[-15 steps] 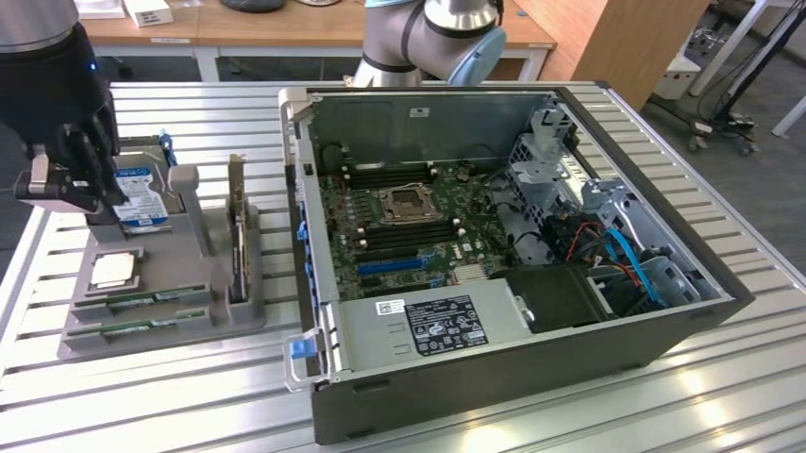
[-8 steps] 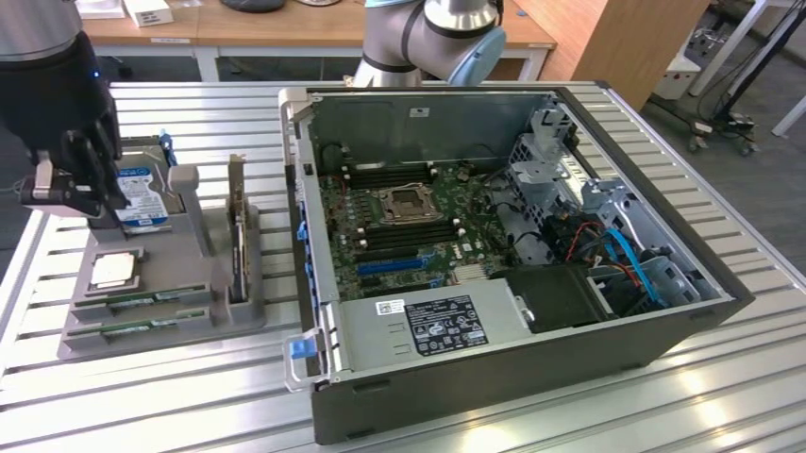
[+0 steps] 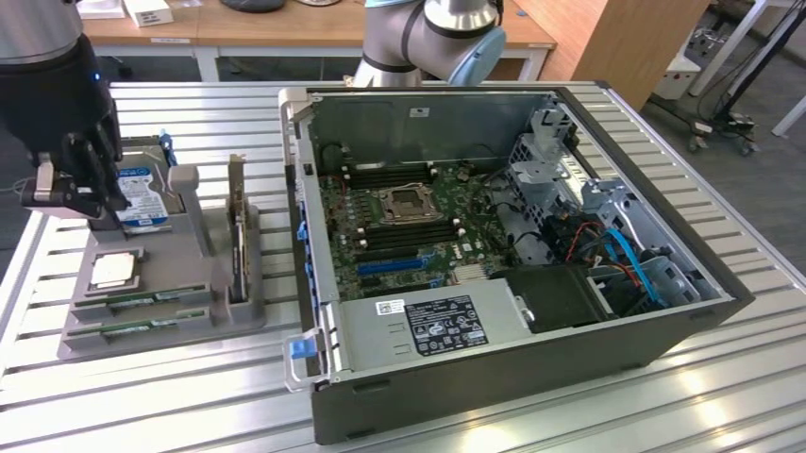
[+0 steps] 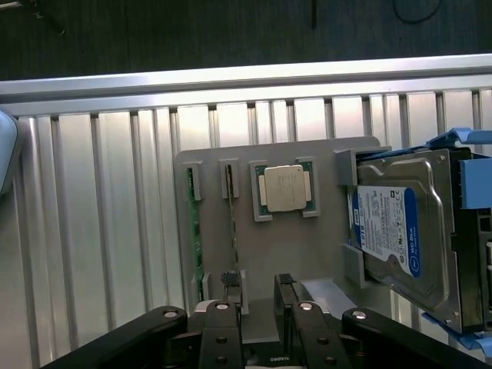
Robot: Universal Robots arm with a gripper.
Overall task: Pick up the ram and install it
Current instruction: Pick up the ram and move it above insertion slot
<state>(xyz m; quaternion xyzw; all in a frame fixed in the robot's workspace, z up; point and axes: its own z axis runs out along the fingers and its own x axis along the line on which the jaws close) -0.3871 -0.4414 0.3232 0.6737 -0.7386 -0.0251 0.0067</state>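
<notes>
the slatted metal worktop (image 3: 126,406) spreads under everything. well apart from the claw, toward the exterior view's right, sits the open computer case (image 3: 504,377), its green motherboard (image 3: 403,222) facing up.

the claw (image 3: 89,200) (image 4: 257,280) hangs over the grey holder (image 3: 189,283) (image 4: 307,254), released, its two fingers (image 4: 223,327) spread with nothing between them.

just beside the claw, a hard drive (image 3: 142,193) (image 4: 400,231) with a blue and white label leans in the holder's end bay. past the holder's raised block, on the side of the claw toward the case, an expansion card (image 3: 236,217) stands upright on its edge.

below the claw, the nearer ram stick (image 3: 139,300) (image 4: 232,223) stands on edge in a narrow slot of the holder. one fingertip lines up with its end, but hangs well above it. the farther ram stick (image 3: 132,328) (image 4: 192,231) stands in the next slot, parallel, one step further out from the claw.

the square silver processor (image 3: 113,271) (image 4: 283,188) lies flat in its pocket, between the nearer ram stick and the hard drive, ahead of the spread fingers.
</notes>
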